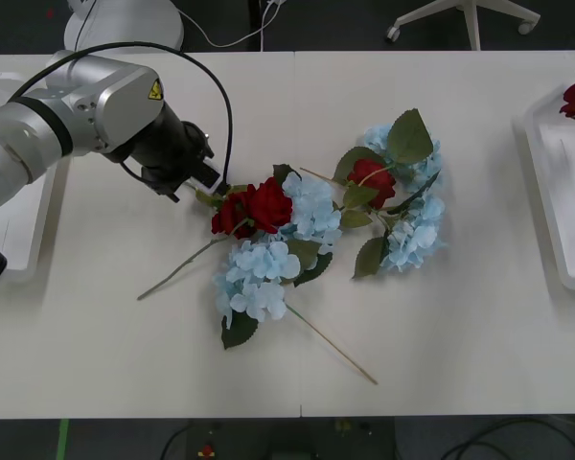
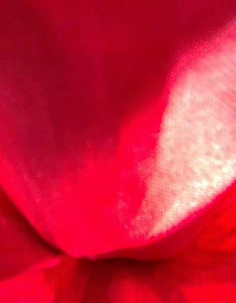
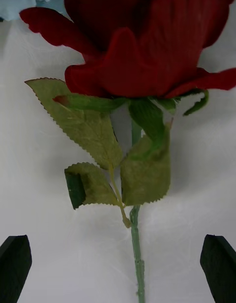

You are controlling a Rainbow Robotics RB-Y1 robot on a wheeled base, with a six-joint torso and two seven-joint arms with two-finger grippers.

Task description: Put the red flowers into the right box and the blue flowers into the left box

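the left end effector (image 3: 118, 263) is hovering wide open and empty astride a red rose (image 1: 254, 207) stem; it should be closing squarely on the stem just below the leaves.

Non-task stuff only:
- white tabletop (image 1: 460, 326), spans nearly the whole front view, 1 faint seam running front to back near the middle
- dark floor (image 1: 335, 24) behind the far edge
- white office chair base (image 1: 465, 17) with castors at top right, on that floor
- white rounded housing (image 1: 125, 21) at top left, a white cable (image 1: 232, 40) trailing from it across the floor
- near edge: dark floor again, strip of green tape (image 1: 61, 439) at bottom left, dark cables (image 1: 479, 443) bottom right, 1 small red-and-yellow item (image 1: 207, 450) near bottom centre, too small to tell what it is
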